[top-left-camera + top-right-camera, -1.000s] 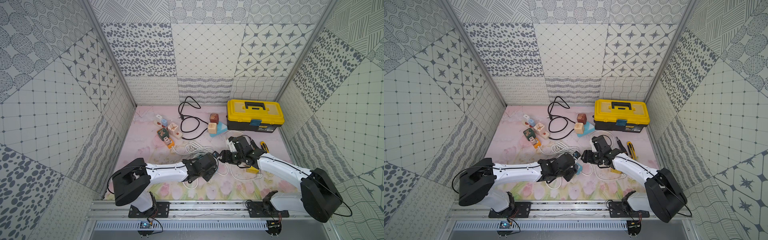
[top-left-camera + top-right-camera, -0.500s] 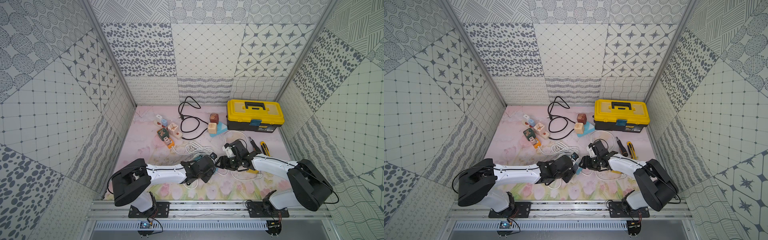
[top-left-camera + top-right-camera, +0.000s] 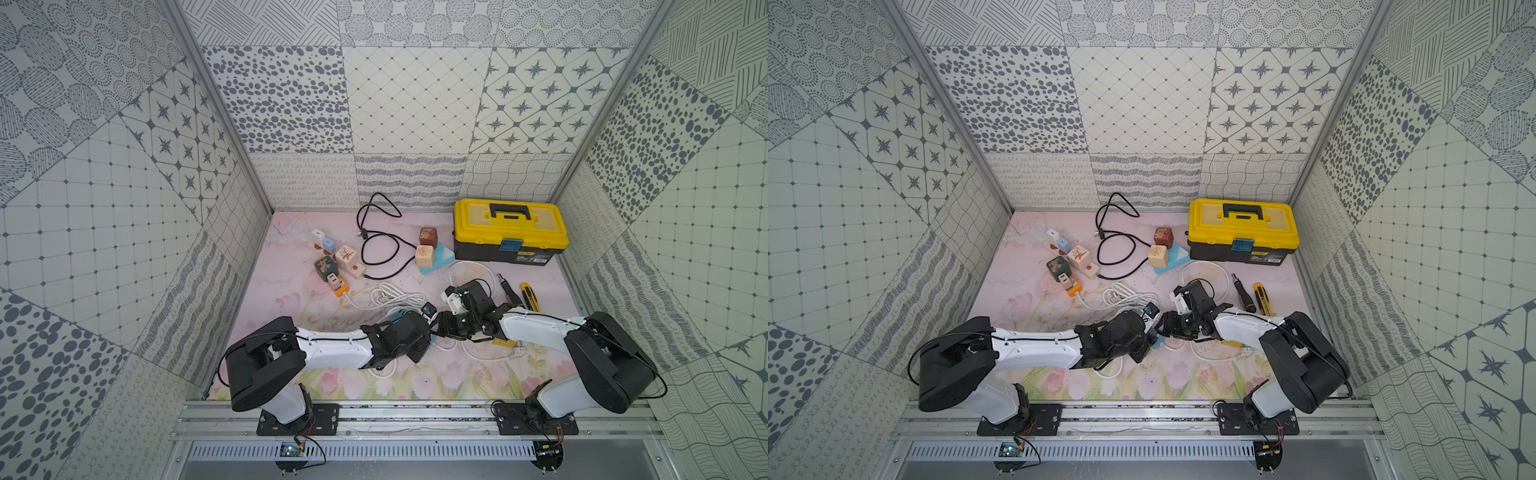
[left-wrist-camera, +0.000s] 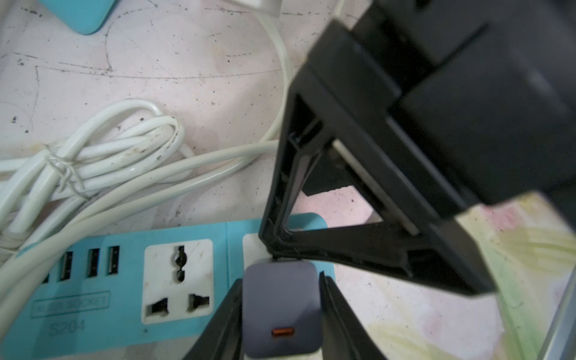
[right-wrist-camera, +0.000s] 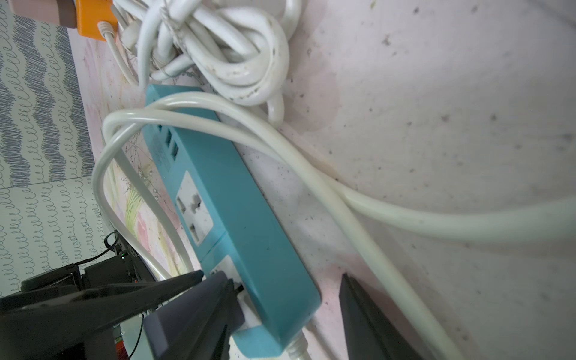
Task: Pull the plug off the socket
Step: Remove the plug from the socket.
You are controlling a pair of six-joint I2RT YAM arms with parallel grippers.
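Firstly, left arm (image 3: 332, 353): lies low over the floral mat (image 3: 291, 299), reaching toward the plug end of the teal power strip (image 4: 124, 318).
orange-ended power strip (image 3: 341, 289): well apart from the teal power strip, toward the back on the left arm's side, with small blocks sitting on it.
white cable bundle (image 4: 109, 149): tied, near the teal strip's USB-port end.
cream cord (image 5: 405, 215): arches across the teal strip by its USB ports.
left gripper (image 4: 280, 280): fingers pressed against two opposite sides of the charger plug (image 4: 282, 308), pinching it.
charger plug: grey with an orange port on its face, in the teal strip's end socket, away from the USB ports.
teal power strip: flat on the mat, with one free socket between the USB ports and the plug.
right gripper (image 5: 274, 276): jaws spread, straddling the strip's plug end. One finger (image 4: 276, 193) touches the strip's face just beside the plug. The other finger (image 5: 374, 321) is near the strip's long side, a gap between them.
right arm (image 3: 540, 332): low, meeting the left arm over the teal strip.
yellow toolbox (image 3: 511, 224): closed, well apart from the teal strip, at the back.
screwdriver (image 3: 509, 286), utility knife (image 3: 530, 297): side by side, between the toolbox and the right arm, apart from the teal strip.
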